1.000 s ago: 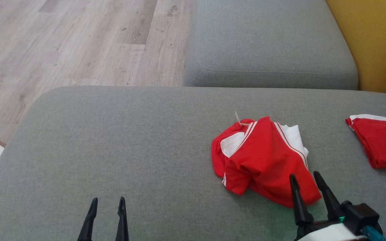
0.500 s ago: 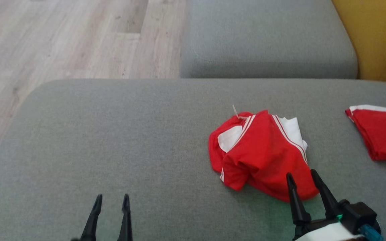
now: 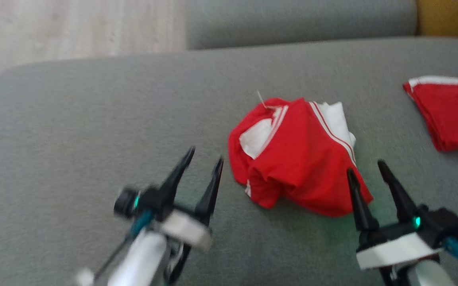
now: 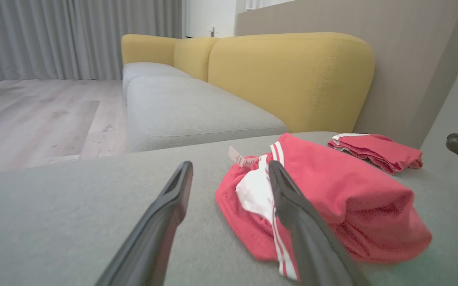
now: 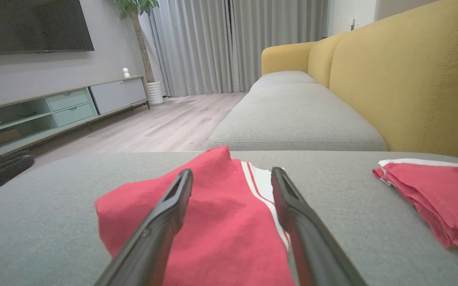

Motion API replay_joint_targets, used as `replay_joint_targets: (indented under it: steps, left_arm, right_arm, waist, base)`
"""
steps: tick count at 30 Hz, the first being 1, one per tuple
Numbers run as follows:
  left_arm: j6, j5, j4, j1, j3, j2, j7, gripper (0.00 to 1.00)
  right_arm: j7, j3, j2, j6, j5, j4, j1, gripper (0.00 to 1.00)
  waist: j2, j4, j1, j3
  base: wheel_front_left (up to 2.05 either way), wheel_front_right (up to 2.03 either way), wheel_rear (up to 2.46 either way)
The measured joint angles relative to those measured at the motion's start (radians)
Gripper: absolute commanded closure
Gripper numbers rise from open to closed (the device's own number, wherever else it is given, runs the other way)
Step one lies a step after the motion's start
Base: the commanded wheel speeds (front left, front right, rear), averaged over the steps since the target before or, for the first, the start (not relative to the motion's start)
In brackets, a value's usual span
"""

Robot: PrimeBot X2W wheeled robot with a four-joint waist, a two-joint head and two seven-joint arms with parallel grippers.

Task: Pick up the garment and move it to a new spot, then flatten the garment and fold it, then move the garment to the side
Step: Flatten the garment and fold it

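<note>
You are working with the garment (image 3: pixel 296 155) lying crumpled in a loose heap on the grey cushion (image 3: pixel 94 119), right of the middle in the head view. It is red, with white stripes and a white panel showing, and a small label (image 3: pixel 261 97) is sticking up at its far edge. A second red piece (image 3: pixel 447 111), which looks folded, is sitting well apart near the cushion's right edge; I judge it is not the one you are after.

Your left gripper (image 3: pixel 206 154) is hanging just beside the heap's left side with its fingers spread and nothing between them. Your right gripper (image 3: pixel 365 166) is likewise spread and empty, with its tips at the heap's near right corner. The head view is smeared, so I cannot tell whether those tips are touching the cloth or floating just over it.

You are dealing with thin, limp fabric. It is probably very light, it will likely sag and unroll as it rises, and its layers may slip over each other. Aim for the raised ridge of bunched cloth at the near side and pinch deep enough to trap several layers. A striped edge may be the better hold once you are spreading it flat.
</note>
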Motion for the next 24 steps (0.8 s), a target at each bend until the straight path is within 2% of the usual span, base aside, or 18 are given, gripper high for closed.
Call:
replay_joint_targets:
  steps: [5, 10, 16, 23, 24]
  left_arm:
    - [-0.025, -0.089, 0.133, -0.252, -0.111, -0.003, 0.020, 0.00]
    - [-0.048, -0.207, 0.260, -0.450, -0.242, -0.008, 0.086, 0.00]
    - [-0.059, -0.331, 0.367, -0.576, -0.384, -0.011, 0.137, 0.00]
    - [-0.060, -0.443, 0.450, -0.641, -0.515, -0.012, 0.196, 0.00]
    - [-0.060, -0.454, 0.461, -0.648, -0.532, -0.011, 0.207, 0.14]
  right_arm:
    - [0.000, 0.002, -0.017, 0.000, -0.006, -0.028, -0.058, 0.00]
    - [0.000, 0.009, -0.033, 0.000, -0.007, -0.037, -0.095, 0.00]
    - [0.000, 0.015, -0.035, 0.000, -0.007, -0.040, -0.138, 0.00]
    - [0.000, 0.036, -0.034, 0.000, 0.001, -0.037, -0.159, 0.00]
    - [0.000, 0.037, -0.034, 0.000, 0.002, -0.037, -0.163, 0.00]
  waist:
    - [0.0000, -0.047, 0.0000, 0.077]
    - [0.0000, -0.091, 0.0001, 0.157]
    - [0.0000, -0.143, 0.0000, 0.226]
    - [0.0000, -0.194, -0.0002, 0.256]
    - [0.0000, -0.200, -0.0002, 0.257]
  base:
    - [0.00, 0.00, 0.00]
    - [0.00, 0.00, 0.00]
    - [0.00, 0.00, 0.00]
    - [0.00, 0.00, 0.00]
    - [0.00, 0.00, 0.00]
